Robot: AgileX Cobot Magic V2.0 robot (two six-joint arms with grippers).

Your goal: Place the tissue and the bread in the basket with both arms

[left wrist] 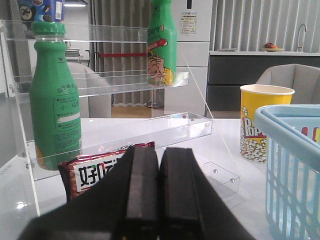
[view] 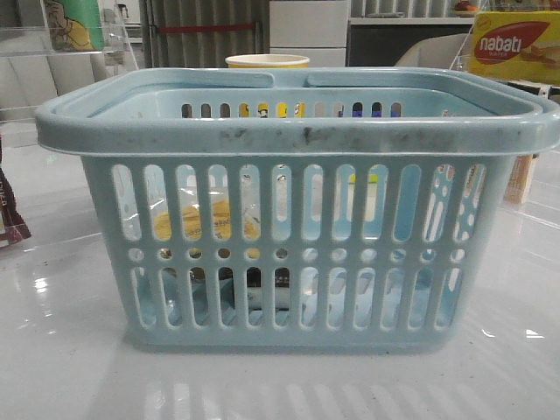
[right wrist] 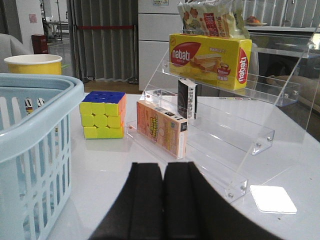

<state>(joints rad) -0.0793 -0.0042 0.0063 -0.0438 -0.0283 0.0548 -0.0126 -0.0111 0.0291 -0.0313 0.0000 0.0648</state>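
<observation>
The pale blue basket (view: 297, 131) fills the front view. Through its slots the golden-yellow bread (view: 206, 220) in its clear bag lies inside at the left. A small white and dark pack, the tissue (view: 262, 289), lies on the basket floor near the middle. Neither gripper shows in the front view. In the left wrist view my left gripper (left wrist: 159, 155) is shut and empty, left of the basket (left wrist: 292, 165). In the right wrist view my right gripper (right wrist: 163, 170) is shut and empty, right of the basket (right wrist: 35, 145).
A clear shelf (left wrist: 115, 125) with green bottles (left wrist: 54, 95) and a red snack bag (left wrist: 95, 170) stands at the left. A yellow popcorn cup (left wrist: 262, 120) stands behind the basket. At the right are a Rubik's cube (right wrist: 102, 115), an orange box (right wrist: 161, 127) and a clear rack with the nabati box (right wrist: 207, 57).
</observation>
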